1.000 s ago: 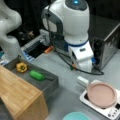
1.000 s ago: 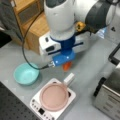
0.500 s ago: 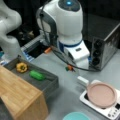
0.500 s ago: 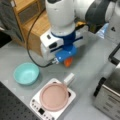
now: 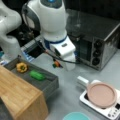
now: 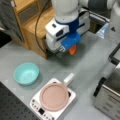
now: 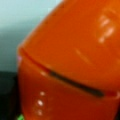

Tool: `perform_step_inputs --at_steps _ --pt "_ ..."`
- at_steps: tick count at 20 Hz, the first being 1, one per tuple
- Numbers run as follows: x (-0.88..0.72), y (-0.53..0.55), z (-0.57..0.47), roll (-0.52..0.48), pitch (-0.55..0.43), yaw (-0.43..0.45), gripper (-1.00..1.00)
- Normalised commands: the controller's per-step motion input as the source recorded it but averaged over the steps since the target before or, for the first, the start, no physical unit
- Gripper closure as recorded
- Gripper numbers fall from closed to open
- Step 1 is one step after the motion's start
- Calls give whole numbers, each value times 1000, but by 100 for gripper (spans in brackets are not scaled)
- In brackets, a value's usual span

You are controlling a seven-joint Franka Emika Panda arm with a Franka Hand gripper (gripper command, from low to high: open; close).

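Right now my gripper (image 5: 65,65) hangs high over the grey table (image 5: 72,92), holding the orange carrot (image 5: 57,64) with a green top. In a front view the carrot (image 6: 72,50) pokes out from beneath my blue-trimmed hand. In the wrist view its glossy orange skin (image 7: 72,60) fills nearly everything, pressed very close to the camera, so I seem to be clamped on it, though my fingers themselves are hidden. To the carrot's left in a front view sits a grey tray (image 5: 50,83) with a green vegetable (image 5: 37,75) and a yellow pepper (image 5: 21,67). Nearer lies a pink pan (image 5: 101,94) on a white hotplate (image 5: 110,110); a teal bowl (image 6: 26,73) sits beside it, and a toaster oven (image 5: 100,42) stands at the far right.
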Motion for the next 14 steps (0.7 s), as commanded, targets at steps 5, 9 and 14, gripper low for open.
perform_step_inputs --at_steps 5,9,14 --pt "-399 -262 -147 -117 -188 161 100" --pt "-356 -345 -152 -87 -178 150 100" --pt "-270 -401 -119 -48 -206 192 100"
